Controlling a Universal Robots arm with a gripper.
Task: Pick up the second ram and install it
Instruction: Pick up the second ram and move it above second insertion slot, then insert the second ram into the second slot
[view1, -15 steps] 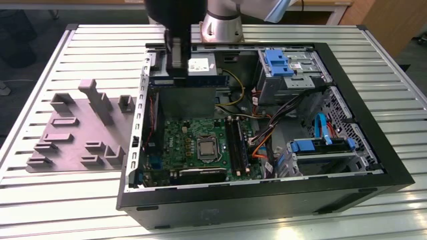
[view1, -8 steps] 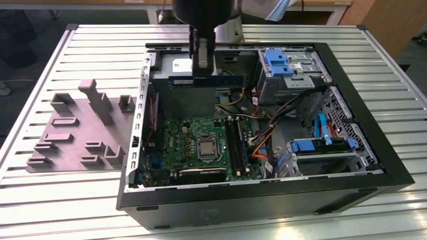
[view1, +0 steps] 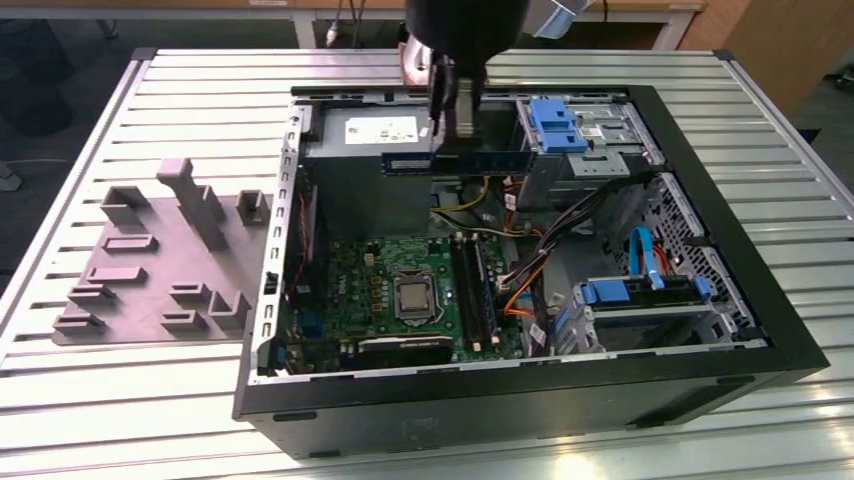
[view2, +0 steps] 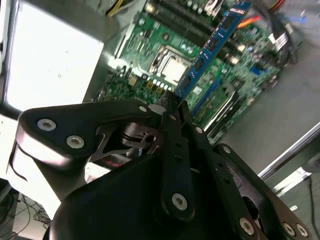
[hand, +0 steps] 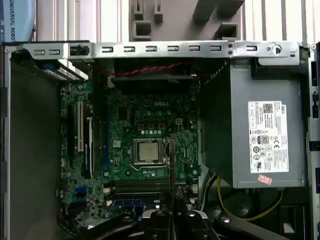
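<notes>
Ext. view: claw (view1: 455, 138) x1, over open PC case (view1: 747, 335), pinching second ram (view1: 497, 161) x1. Stick was held level, well above motherboard (view1: 360, 270). Fixture plate (view1: 147, 255) x1 lay on worktop (view1: 134, 400), beside case.
Second wrist view: fingers (view2: 175, 145) were pressed on ram's near end; CPU (view2: 172, 67) x1 sat below.
First wrist view: slot rails (hand: 140, 186) approx. 4, count unsure.
Status, as judged: pickup done; seating in slot not yet done.
</notes>
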